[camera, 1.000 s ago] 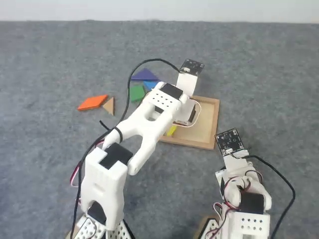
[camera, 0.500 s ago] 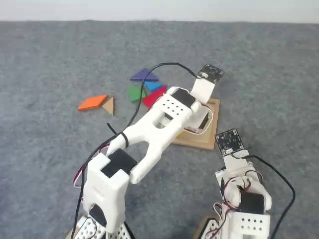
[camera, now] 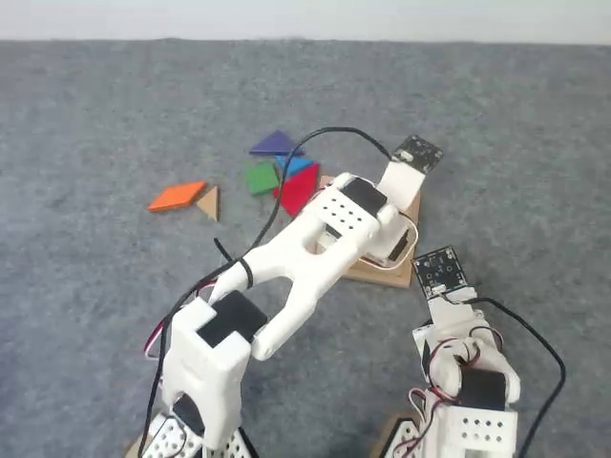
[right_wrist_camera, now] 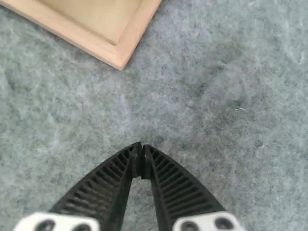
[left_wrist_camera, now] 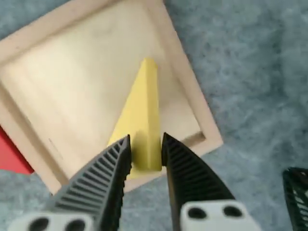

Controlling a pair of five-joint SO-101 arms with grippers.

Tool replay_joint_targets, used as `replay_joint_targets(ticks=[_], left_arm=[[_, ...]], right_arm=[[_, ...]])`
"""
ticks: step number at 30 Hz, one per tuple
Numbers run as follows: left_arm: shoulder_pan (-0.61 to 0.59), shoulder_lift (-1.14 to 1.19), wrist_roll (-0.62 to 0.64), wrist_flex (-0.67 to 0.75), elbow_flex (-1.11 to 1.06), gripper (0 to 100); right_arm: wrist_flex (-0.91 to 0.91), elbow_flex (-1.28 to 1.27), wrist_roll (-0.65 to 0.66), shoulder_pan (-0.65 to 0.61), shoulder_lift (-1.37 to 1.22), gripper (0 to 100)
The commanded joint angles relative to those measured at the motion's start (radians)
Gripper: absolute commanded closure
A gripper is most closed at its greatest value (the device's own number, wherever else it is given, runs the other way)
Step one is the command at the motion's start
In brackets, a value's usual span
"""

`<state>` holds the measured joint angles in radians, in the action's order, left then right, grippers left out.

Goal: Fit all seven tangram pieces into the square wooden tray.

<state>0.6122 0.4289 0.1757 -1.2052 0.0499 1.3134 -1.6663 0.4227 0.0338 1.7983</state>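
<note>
Left gripper (left_wrist_camera: pixel 144 139) is clamping yellow triangle (left_wrist_camera: pixel 142 106) over tray (left_wrist_camera: pixel 185 82).
Long axis running straight off jaws; right gripper (right_wrist_camera: pixel 142 147), pinched together, hovering at tray's 5 o'clock.

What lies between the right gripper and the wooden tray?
Bare grey carpet, as the right wrist view shows; the shut right gripper sits apart from the wooden tray corner.

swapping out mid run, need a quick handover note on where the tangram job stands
Left gripper: shut on the yellow triangle, over the wooden tray.
Right gripper: shut, empty, over the carpet by a tray corner.
Done: nothing released in the tray.
To do: seat yellow, then orange, tan, purple, green, blue, red pieces, all on the carpet beside the tray.
</note>
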Motion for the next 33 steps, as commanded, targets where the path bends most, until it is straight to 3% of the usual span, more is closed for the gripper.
replay_joint_targets(ticks=[1,7,17,33], left_arm=[[0.012,-0.077,-0.028,-0.015,0.008,90],[-0.018,-0.02,-0.046,0.052,-0.025,90],[-0.236,0.038,-0.046,0.106,0.03,91],[-0.273,0.032,0.037,0.114,0.03,91]], right_arm=[[0.002,-0.017,0.008,-0.002,0.015,99.1],[0.002,-0.017,0.008,-0.004,0.015,99.1],[0.002,-0.017,0.008,-0.004,0.015,99.1],[0.002,-0.017,0.008,-0.004,0.015,99.1]])
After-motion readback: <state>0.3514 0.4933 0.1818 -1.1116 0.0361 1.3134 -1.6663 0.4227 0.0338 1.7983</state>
